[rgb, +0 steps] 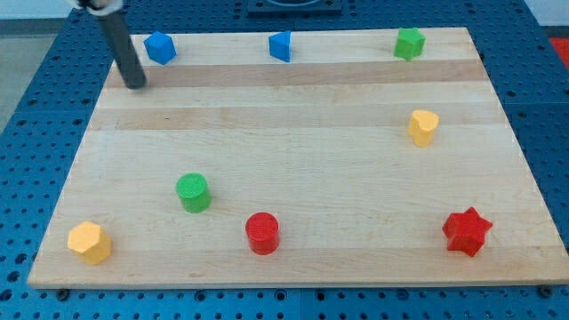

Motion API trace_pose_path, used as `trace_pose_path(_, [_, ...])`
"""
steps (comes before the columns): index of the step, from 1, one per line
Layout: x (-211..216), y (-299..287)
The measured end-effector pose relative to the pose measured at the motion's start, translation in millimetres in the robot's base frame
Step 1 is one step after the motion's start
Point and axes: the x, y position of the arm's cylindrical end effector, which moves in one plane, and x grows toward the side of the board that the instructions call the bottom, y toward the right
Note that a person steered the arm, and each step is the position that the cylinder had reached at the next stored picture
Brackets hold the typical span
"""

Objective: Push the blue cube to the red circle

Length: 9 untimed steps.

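Note:
The blue cube (pixel 160 47) sits near the board's top left corner. The red circle (pixel 262 233) stands near the view's bottom, left of centre. My tip (pixel 135 85) rests on the board just below and to the left of the blue cube, a short gap from it. The dark rod rises from the tip toward the view's top left.
A second blue block (pixel 281 45) sits at top centre, a green star (pixel 409 43) at top right, a yellow heart (pixel 423 127) at right, a red star (pixel 467 232) at bottom right, a green circle (pixel 193 192) and a yellow hexagon (pixel 90 243) at bottom left. The wooden board (pixel 293 133) lies on a blue perforated table.

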Motion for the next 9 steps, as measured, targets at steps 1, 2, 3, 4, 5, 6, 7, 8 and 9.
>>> trace_pose_path(1, [-24,-2])
trace_pose_path(2, [-75,-17])
trace_pose_path(3, [-86,-19])
trace_pose_path(4, [-85,-6])
trace_pose_path(5, [-79,41])
trace_pose_path(6, [-79,44])
trace_pose_path(7, [-82,54])
trace_pose_path(8, [-73,69])
trace_pose_path(9, [-52,78])
